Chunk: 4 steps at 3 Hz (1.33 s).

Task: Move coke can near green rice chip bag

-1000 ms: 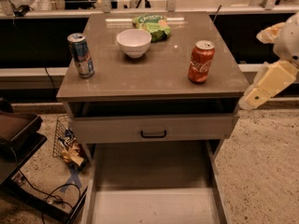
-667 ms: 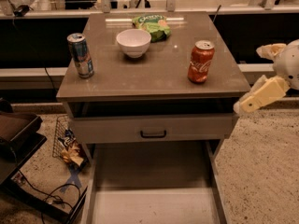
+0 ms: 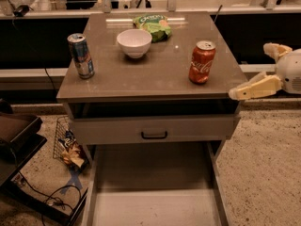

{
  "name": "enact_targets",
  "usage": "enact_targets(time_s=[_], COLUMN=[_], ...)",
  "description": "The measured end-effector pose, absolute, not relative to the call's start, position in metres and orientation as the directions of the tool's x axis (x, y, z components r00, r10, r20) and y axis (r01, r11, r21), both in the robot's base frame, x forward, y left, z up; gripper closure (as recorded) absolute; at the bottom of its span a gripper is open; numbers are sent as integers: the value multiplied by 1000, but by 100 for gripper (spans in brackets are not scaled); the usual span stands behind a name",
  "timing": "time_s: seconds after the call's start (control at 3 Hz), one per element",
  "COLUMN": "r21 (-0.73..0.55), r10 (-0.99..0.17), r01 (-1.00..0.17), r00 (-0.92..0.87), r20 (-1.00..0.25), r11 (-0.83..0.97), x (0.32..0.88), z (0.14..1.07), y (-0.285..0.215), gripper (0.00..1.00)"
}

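Observation:
The coke can [image 3: 201, 62], red with white script and a silver top, stands upright on the right side of the grey table top [image 3: 155, 74]. The green rice chip bag [image 3: 152, 26] lies at the table's far edge, just behind the white bowl. My gripper [image 3: 251, 71] is off the table's right edge, level with its front corner and to the right of the can. It is open and empty. One pale finger [image 3: 254, 87] points left at the table corner and the other finger [image 3: 275, 50] sits higher up.
A white bowl [image 3: 134, 42] stands mid-table in front of the bag. A taller blue-and-silver can [image 3: 81, 55] stands at the left edge. The table has a drawer with a dark handle [image 3: 154, 135]. A wire basket with wrappers [image 3: 68, 145] and cables lie on the floor at the left.
My gripper has moved left, closer to the table's front right corner. The cans, bowl and bag have not moved.

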<state>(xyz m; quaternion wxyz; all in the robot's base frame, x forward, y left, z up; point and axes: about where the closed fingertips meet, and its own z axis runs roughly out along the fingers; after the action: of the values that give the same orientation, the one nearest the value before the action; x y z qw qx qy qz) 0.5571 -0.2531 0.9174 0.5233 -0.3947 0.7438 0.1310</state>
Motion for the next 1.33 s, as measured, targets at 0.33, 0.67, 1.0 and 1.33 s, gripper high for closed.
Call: enact_targets(time_s=[0.33,0.67,1.0,1.33], r21=[-222,-210,-170,-76], r10=[-459,-439,-342,-204], r01=[-724,-730,-731,-735], r00=[-144,-136,-92,-85], r20=[-877,-888,-935,-975], r11=[653,650,661,674], x=[557,562,595,634], z=[918,916,911,900], y=[-253,-247,-239,-220], gripper=[0,0,0,0])
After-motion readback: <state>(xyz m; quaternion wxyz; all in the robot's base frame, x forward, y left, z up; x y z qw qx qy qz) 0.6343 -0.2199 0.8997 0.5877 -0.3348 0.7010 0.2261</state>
